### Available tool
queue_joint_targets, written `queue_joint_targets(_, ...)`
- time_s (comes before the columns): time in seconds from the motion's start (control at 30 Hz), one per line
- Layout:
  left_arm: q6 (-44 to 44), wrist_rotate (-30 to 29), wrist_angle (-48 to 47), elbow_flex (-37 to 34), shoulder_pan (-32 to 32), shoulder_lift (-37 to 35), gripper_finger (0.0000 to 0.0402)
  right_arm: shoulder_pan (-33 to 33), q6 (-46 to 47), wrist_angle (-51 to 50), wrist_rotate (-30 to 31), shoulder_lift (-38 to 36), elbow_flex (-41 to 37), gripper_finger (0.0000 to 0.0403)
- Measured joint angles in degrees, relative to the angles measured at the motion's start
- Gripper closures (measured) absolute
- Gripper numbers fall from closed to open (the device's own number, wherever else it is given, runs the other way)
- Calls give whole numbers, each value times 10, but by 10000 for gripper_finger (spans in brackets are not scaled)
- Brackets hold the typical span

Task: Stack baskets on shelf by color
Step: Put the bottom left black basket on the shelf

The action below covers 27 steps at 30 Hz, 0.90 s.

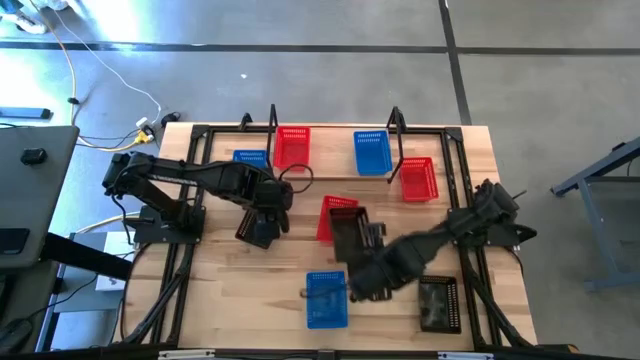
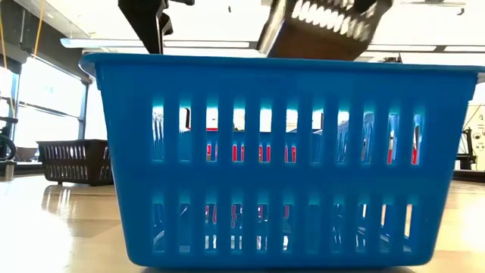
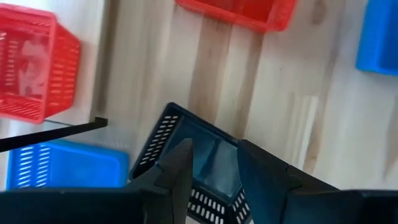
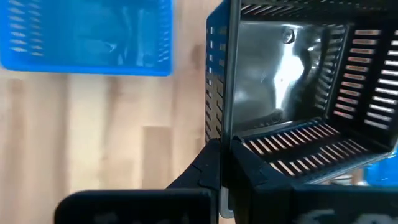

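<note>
My right gripper (image 1: 362,262) (image 4: 227,152) is shut on a black basket (image 1: 350,234), which hangs tilted in the air (image 2: 326,26) beyond the blue basket (image 1: 326,298) near the table's near edge. My left gripper (image 1: 262,215) (image 3: 214,155) stands open over a second black basket (image 3: 186,155), which rests on its bottom on the table (image 2: 76,161); whether the fingers touch it I cannot tell. A third black basket (image 1: 438,303) sits near the right near corner. On the shelf (image 1: 332,155) stand a red basket (image 1: 292,147) and a blue one (image 1: 372,152). My right gripper pinches one side wall of the black basket at its rim (image 4: 230,118), one finger inside and one outside. The fingers come slanting from the table's right near side. The basket is lifted clear and tilted, its open side turned toward the wrist camera.
A red basket (image 1: 338,215) lies on the table just beyond the lifted black one. Another red basket (image 1: 418,178) sits right of the shelf and a blue one (image 1: 250,158) left of it. Black rod uprights (image 1: 272,120) (image 1: 396,122) rise at the shelf's ends.
</note>
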Motion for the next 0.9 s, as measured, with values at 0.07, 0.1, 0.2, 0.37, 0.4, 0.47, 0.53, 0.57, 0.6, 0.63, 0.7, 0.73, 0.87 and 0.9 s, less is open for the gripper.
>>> queue_joint_targets(0.07,0,-8,-4,0,11,0,287,-26,-29,0,8,0,0,403)
queue_joint_targets(0.1,0,-11,-7,0,18,0,287,-38,-44,0,8,0,0,403)
queue_joint_targets(0.2,2,-14,-20,0,40,0,287,-76,-85,4,8,0,0,403)
queue_joint_targets(0.37,2,-28,-37,0,79,0,287,-139,-137,20,8,0,0,403)
queue_joint_targets(0.4,7,-28,-38,0,87,0,287,-150,-146,22,8,0,0,403)
queue_joint_targets(0.47,23,-28,-41,0,100,0,287,-173,-162,28,8,1,0,403)
queue_joint_targets(0.53,42,-28,-41,0,110,0,287,-196,-173,37,8,1,0,403)
queue_joint_targets(0.57,51,-27,-40,0,115,0,287,-207,-175,42,8,1,0,403)
queue_joint_targets(0.6,59,-27,-41,0,120,0,287,-218,-178,45,8,1,0,403)
queue_joint_targets(0.63,66,-26,-41,0,124,0,287,-228,-183,48,8,1,0,403)
queue_joint_targets(0.7,80,-26,-40,0,134,0,287,-248,-197,59,8,1,0,403)
queue_joint_targets(0.73,86,-26,-40,0,139,0,287,-258,-204,66,8,1,0,403)
queue_joint_targets(0.87,112,-26,-40,0,160,0,287,-293,-241,100,8,2,0,403)
queue_joint_targets(0.9,117,-26,-41,0,165,0,287,-301,-252,107,8,5,0,403)
